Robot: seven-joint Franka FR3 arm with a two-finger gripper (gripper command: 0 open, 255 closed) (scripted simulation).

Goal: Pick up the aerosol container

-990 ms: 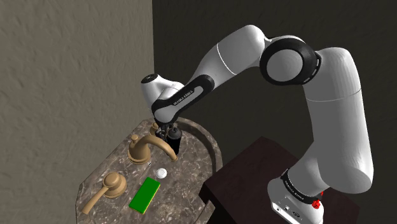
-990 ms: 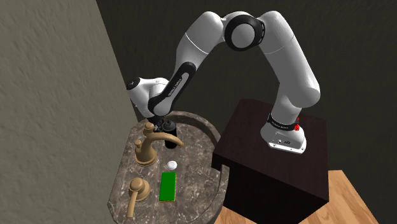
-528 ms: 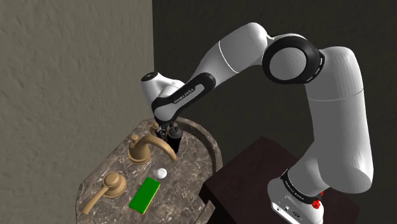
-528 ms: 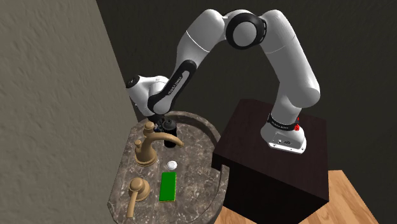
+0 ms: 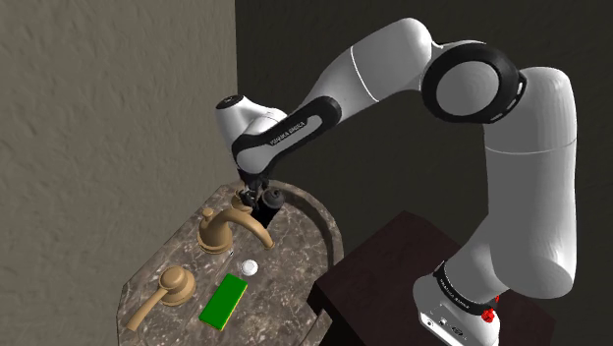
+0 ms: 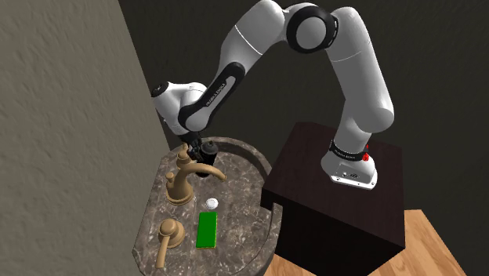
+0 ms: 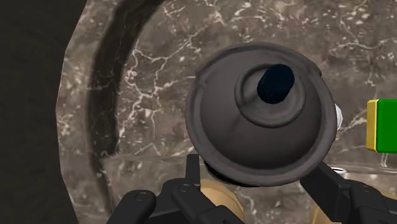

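Note:
The aerosol container (image 5: 268,204) is a dark, nearly black can with a domed top and a black nozzle (image 7: 276,83). It hangs tilted a little above the marble sink top (image 5: 297,258), beside the brass faucet (image 5: 228,228). My gripper (image 5: 258,195) is shut on the aerosol container, one finger on each side of its body (image 7: 261,121). From the second exterior view, the can (image 6: 208,150) sits under the gripper (image 6: 201,147), off the marble (image 6: 241,197). The can's lower part is hidden by its own top in the wrist view.
A brass faucet spout (image 6: 188,179) and a brass handle (image 5: 165,288) stand on the counter. A green bar (image 5: 224,300) and a small white round thing (image 5: 249,266) lie near the front. A grey wall rises close behind. The dark stand (image 5: 393,265) is at the right.
The gripper has risen with the aerosol container clasped in it; the can has left the marble and tilted. The arm's elbow has moved up too.

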